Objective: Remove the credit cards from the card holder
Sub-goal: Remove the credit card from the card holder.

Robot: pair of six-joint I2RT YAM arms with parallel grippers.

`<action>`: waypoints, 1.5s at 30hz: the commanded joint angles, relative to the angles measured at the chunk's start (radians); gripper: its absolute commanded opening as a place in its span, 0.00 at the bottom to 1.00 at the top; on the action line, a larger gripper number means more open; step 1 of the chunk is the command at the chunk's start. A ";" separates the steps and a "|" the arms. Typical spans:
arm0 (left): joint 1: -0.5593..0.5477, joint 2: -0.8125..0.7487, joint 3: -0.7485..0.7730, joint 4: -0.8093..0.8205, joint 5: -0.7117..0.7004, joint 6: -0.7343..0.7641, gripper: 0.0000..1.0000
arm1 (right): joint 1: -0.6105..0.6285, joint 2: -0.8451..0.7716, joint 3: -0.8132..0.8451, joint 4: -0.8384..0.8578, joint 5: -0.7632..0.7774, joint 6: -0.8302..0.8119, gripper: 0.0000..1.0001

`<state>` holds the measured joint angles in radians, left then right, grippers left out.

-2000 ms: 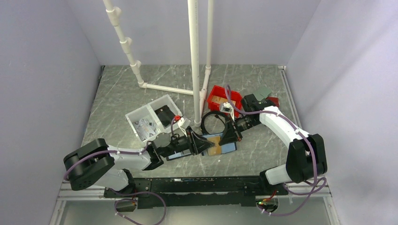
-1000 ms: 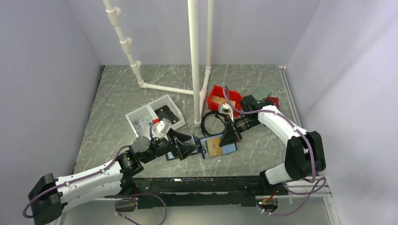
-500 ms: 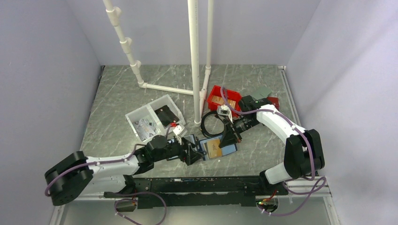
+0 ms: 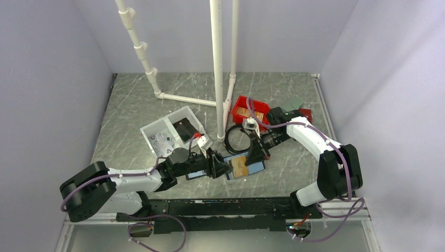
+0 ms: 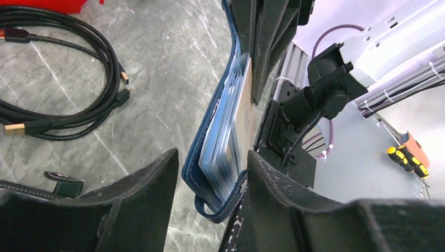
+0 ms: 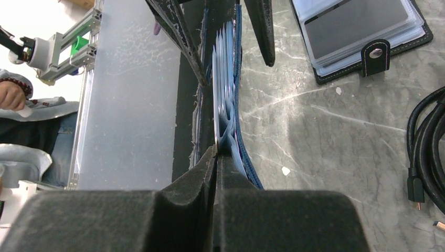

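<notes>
From above, found the card holder (image 4: 256,169) lying open on the table (image 4: 136,100), gold-orange one of the credit cards (image 4: 240,165) showing inside, left gripper (image 4: 223,169) and right gripper (image 4: 257,157) at opposite edges. At the left wrist, saw fingers (image 5: 131,210) apart, straddling the holder's navy edge and stacked cards, black cable (image 5: 63,126) beside. At the right wrist, saw fingers (image 6: 178,210) pressed together, pinching the holder's inner leaf, black-edged folio (image 6: 357,31) well apart.
</notes>
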<state>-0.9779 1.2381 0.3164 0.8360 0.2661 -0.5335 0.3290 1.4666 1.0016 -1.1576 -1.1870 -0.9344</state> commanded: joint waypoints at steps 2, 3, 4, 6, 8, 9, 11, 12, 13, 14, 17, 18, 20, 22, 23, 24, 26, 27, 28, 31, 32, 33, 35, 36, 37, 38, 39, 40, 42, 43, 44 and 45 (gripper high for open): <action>0.014 -0.038 -0.003 0.097 0.039 -0.019 0.50 | 0.002 -0.001 0.043 -0.021 -0.047 -0.040 0.00; 0.015 -0.040 -0.001 0.098 0.046 -0.021 0.47 | 0.002 -0.001 0.043 -0.021 -0.047 -0.040 0.00; 0.017 -0.039 0.000 0.099 0.055 -0.022 0.43 | 0.002 0.000 0.043 -0.021 -0.047 -0.040 0.00; 0.020 -0.031 0.006 0.107 0.080 -0.023 0.34 | 0.002 0.001 0.043 -0.021 -0.047 -0.040 0.00; 0.024 -0.022 0.012 0.118 0.107 -0.026 0.15 | 0.002 0.002 0.044 -0.023 -0.046 -0.041 0.00; 0.027 -0.016 0.013 0.121 0.125 -0.029 0.06 | 0.002 0.003 0.045 -0.022 -0.047 -0.040 0.00; 0.033 -0.013 0.009 0.131 0.145 -0.036 0.00 | 0.002 0.003 0.045 -0.022 -0.046 -0.040 0.00; 0.039 -0.014 0.001 0.144 0.153 -0.042 0.00 | 0.002 0.003 0.046 -0.021 -0.044 -0.039 0.00; 0.047 -0.018 -0.008 0.158 0.160 -0.048 0.00 | 0.002 0.004 0.046 -0.022 -0.043 -0.039 0.00; 0.054 -0.026 -0.025 0.178 0.166 -0.057 0.00 | 0.002 0.004 0.046 -0.024 -0.042 -0.040 0.00; 0.084 -0.060 -0.060 0.205 0.188 -0.081 0.00 | 0.002 0.005 0.049 -0.032 -0.043 -0.048 0.00; 0.093 -0.075 -0.065 0.196 0.195 -0.085 0.00 | 0.002 0.007 0.050 -0.036 -0.043 -0.053 0.00; 0.107 -0.108 -0.069 0.168 0.202 -0.089 0.00 | 0.002 0.008 0.051 -0.040 -0.043 -0.058 0.00; 0.122 -0.129 -0.077 0.154 0.207 -0.096 0.00 | 0.002 0.009 0.051 -0.041 -0.043 -0.060 0.00; 0.131 -0.137 -0.084 0.158 0.210 -0.101 0.00 | 0.002 0.008 0.051 -0.041 -0.043 -0.060 0.00; 0.139 -0.143 -0.090 0.164 0.215 -0.108 0.00 | 0.002 0.008 0.051 -0.041 -0.043 -0.060 0.00; 0.156 -0.150 -0.098 0.169 0.233 -0.122 0.00 | 0.002 0.010 0.052 -0.042 -0.043 -0.061 0.00; 0.162 -0.150 -0.099 0.167 0.244 -0.128 0.00 | 0.002 0.011 0.052 -0.042 -0.043 -0.061 0.00; 0.168 -0.150 -0.099 0.167 0.254 -0.132 0.00 | 0.002 0.012 0.052 -0.043 -0.042 -0.062 0.00; 0.181 -0.146 -0.097 0.178 0.287 -0.144 0.00 | 0.002 0.015 0.054 -0.046 -0.041 -0.063 0.00; 0.184 -0.145 -0.097 0.183 0.296 -0.146 0.00 | 0.002 0.015 0.054 -0.045 -0.042 -0.063 0.00; 0.185 -0.142 -0.097 0.186 0.304 -0.147 0.00 | 0.002 0.015 0.054 -0.045 -0.040 -0.063 0.00; 0.189 -0.139 -0.094 0.186 0.319 -0.150 0.00 | 0.002 0.017 0.055 -0.046 -0.040 -0.063 0.00; 0.191 -0.138 -0.091 0.184 0.324 -0.151 0.00 | 0.002 0.015 0.054 -0.046 -0.039 -0.063 0.00; 0.193 -0.138 -0.090 0.179 0.329 -0.151 0.00 | 0.001 0.013 0.054 -0.046 -0.040 -0.063 0.00; 0.196 -0.139 -0.090 0.174 0.330 -0.151 0.00 | 0.001 0.013 0.054 -0.046 -0.038 -0.063 0.00; 0.198 -0.142 -0.091 0.168 0.329 -0.152 0.00 | -0.001 0.009 0.054 -0.043 -0.037 -0.062 0.00; 0.201 -0.144 -0.091 0.158 0.328 -0.153 0.00 | -0.003 0.006 0.054 -0.041 -0.035 -0.057 0.00; 0.205 -0.150 -0.094 0.143 0.319 -0.155 0.00 | -0.010 -0.001 0.050 -0.024 -0.030 -0.039 0.00; 0.207 -0.153 -0.096 0.134 0.314 -0.159 0.00 | -0.015 -0.004 0.046 -0.012 -0.025 -0.024 0.00; 0.209 -0.156 -0.097 0.127 0.310 -0.162 0.00 | -0.019 -0.008 0.043 0.000 -0.024 -0.011 0.00; 0.209 -0.156 -0.098 0.120 0.309 -0.164 0.00 | -0.025 -0.011 0.040 0.007 -0.021 -0.002 0.00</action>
<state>-0.7780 1.1099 0.2157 0.9398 0.5632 -0.6762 0.3241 1.4811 1.0302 -1.1820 -1.2110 -0.9524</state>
